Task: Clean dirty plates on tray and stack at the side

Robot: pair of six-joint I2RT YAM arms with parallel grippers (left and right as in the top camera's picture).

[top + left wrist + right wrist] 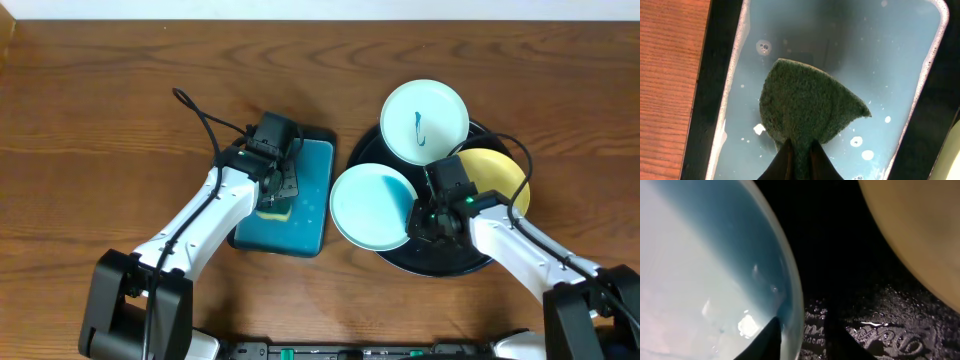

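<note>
Overhead, working from the left, your left gripper (276, 192) is hanging over the near-left part of the teal rectangular tray (312, 205), which is lying on the table (100, 100) just beside the black tray (440, 258). Its jaws are pinching a sponge (272, 209). In the left wrist view you are seeing the left gripper (799, 150) clamping the narrow end of the sponge (810, 100), green scouring face toward the camera. The sponge is fanning out over the teal tray's (865, 50) wet floor, where foam is dotting the surface and lining the rim, while the table (665, 75) is showing at the left edge. Moving right, all three plates are sitting on the black tray. One mint plate (370, 208) is overhanging its left rim, a second mint plate (425, 122) with a blue scribble (420, 128) is overhanging the far rim, and the yellow plate (495, 175) is lying at the right. Your right gripper (418, 222) is sitting at the right edge of the left mint plate. The right wrist view is showing you the right gripper (805, 335) with jaws narrowly parted astride that plate's (700, 255) rim. One finger is lying on the inside and the other outside, with a strip of wet black tray (830, 255) showing between. The yellow plate (920, 230) is filling the upper right corner.
</note>
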